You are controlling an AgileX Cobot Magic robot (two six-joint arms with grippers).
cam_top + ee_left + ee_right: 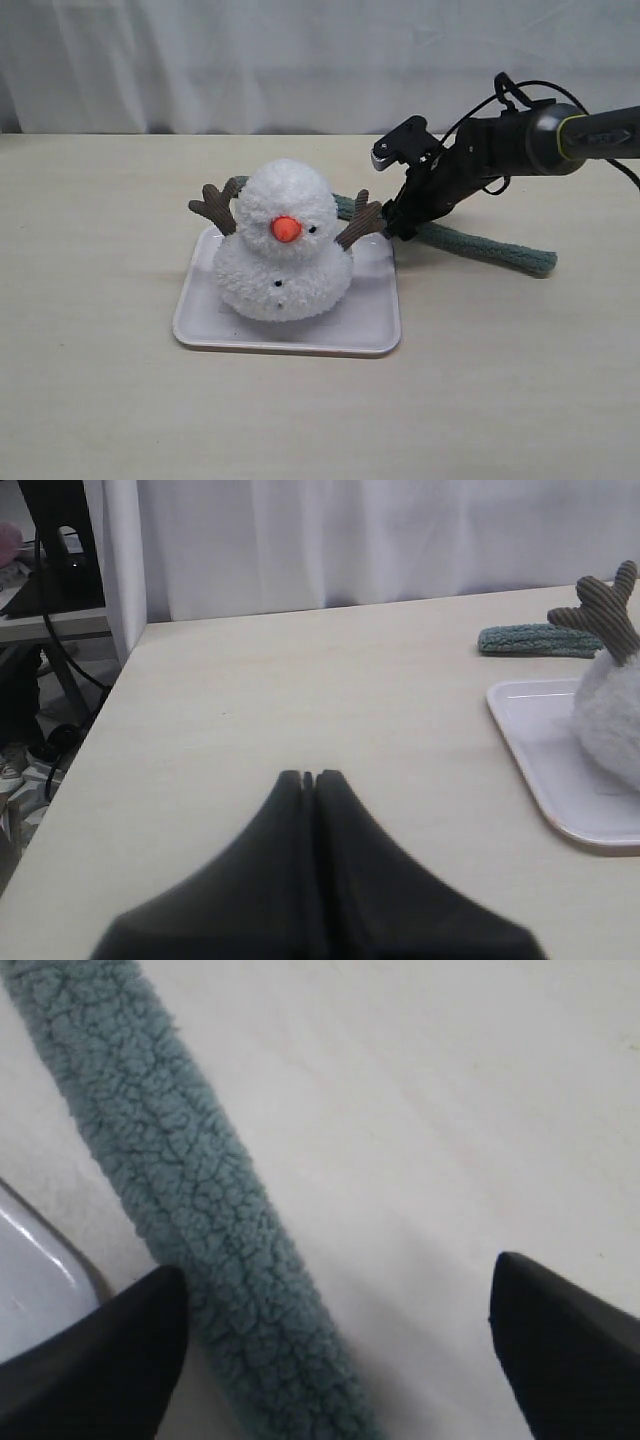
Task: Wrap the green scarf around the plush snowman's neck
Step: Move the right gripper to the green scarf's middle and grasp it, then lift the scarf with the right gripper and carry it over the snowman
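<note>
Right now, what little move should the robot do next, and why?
Probably shut the right gripper on the scarf. Its jaws stand open on either side of the scarf, which lies on the table behind the snowman, not yet wrapped round it.

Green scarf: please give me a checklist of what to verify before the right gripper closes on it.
1. Right gripper open: ok.
2. Green scarf between its fingers: ok, though it lies close to one finger.
3. That finger clear of the tray corner: cannot tell, the finger hides it.
4. Snowman upright on the tray: ok.
5. Left gripper shut and away from the scarf: ok.
6. Scarf around the neck: not ok, it lies behind the snowman.
</note>
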